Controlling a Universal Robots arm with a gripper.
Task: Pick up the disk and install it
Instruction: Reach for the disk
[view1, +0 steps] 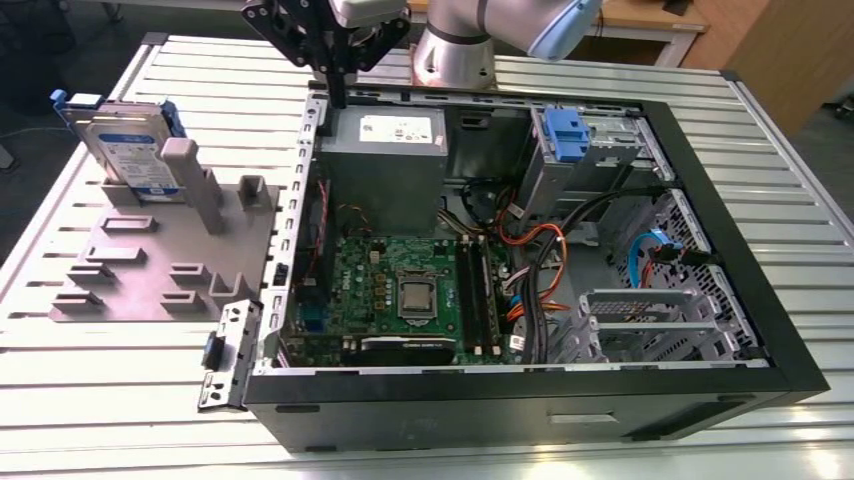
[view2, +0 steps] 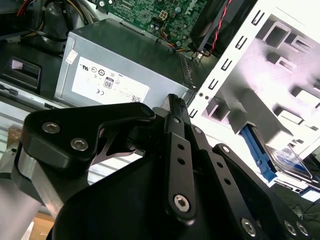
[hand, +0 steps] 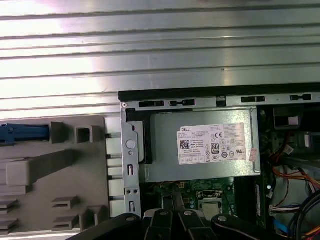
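Hovering at the exterior view's top over the open computer case (view1: 534, 405), the gripper (view1: 328, 100) has its fingers (view1: 327, 80) closed on nothing. The disk (view1: 130, 150) stands upright in a grey holder (view1: 134, 270) at upper left, well apart. Pick-up looks not yet begun; grasping would call for opened fingers.

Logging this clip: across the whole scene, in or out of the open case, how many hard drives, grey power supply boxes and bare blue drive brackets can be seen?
Disk: 1
Power supply box: 1
Bare blue bracket: 1
Total: 3
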